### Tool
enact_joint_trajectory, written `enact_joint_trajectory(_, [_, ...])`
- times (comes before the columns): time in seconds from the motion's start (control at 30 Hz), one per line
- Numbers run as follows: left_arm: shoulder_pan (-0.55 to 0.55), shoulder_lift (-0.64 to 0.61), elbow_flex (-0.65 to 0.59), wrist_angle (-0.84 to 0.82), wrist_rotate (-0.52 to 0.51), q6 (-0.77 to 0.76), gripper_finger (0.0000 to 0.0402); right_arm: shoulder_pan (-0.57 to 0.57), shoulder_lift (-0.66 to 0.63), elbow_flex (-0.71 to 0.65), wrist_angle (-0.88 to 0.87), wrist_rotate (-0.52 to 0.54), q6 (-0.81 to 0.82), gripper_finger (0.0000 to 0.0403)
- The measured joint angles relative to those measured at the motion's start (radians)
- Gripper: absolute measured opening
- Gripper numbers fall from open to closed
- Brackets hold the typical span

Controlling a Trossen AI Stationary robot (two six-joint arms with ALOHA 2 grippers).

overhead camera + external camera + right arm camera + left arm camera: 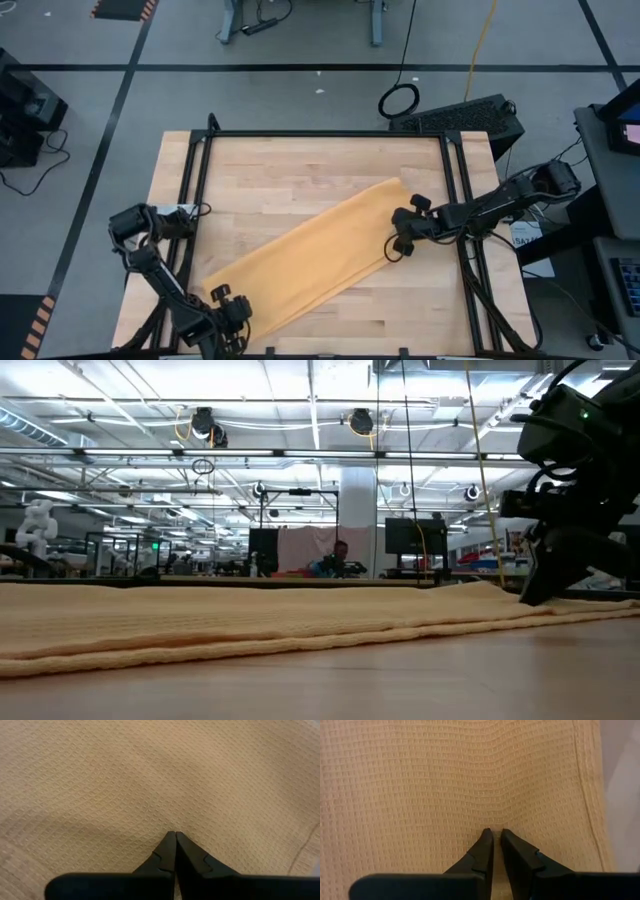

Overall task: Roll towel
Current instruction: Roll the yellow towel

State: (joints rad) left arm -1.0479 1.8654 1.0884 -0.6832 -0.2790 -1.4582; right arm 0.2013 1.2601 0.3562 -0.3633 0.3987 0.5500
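A mustard-yellow towel [310,260] lies flat and unrolled, stretched diagonally across the wooden worktop [270,175], as two robot arms press down at its opposite short ends. The left gripper [496,836] sits at the towel's near-left end, its fingers almost together with a thin ridge of cloth seemingly nipped between the tips. The right gripper [172,837] is at the far-right end, fingers fully closed, tips resting on the weave; whether any fabric is caught there cannot be told. No roll has formed yet, so the job appears to be at its start. To roll cleanly, one end would likely need lifting and turning over onto the towel with its edge kept square, while the other end holds the cloth taut. The left arm reaches in low from beside the towel's near end, folded tight; the right arm stretches in nearly straight from beyond its far end.
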Motion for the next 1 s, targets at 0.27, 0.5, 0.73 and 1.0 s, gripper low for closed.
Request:
enact_joint_trajectory(0.27, [0.004,-0.016,0.05,-0.01,-0.088,0.11,0.0047,-0.001,-0.086,-0.012,0.083,-0.028,-0.067,0.0])
enact_joint_trajectory(0.5, [0.077,-0.069,0.05,-0.037,-0.294,0.308,0.0047,-0.005,-0.18,-0.008,0.2,0.032,-0.019,0.0])
enact_joint_trajectory(0.73, [0.237,-0.095,0.051,-0.01,-0.436,0.66,0.0047,-0.128,-0.138,0.002,0.264,0.153,0.093,0.0])
enact_joint_trajectory(1.0, [0.473,-0.102,0.051,0.277,-0.356,1.2,0.0047,-0.365,0.007,0.042,0.235,0.008,0.014,0.0])
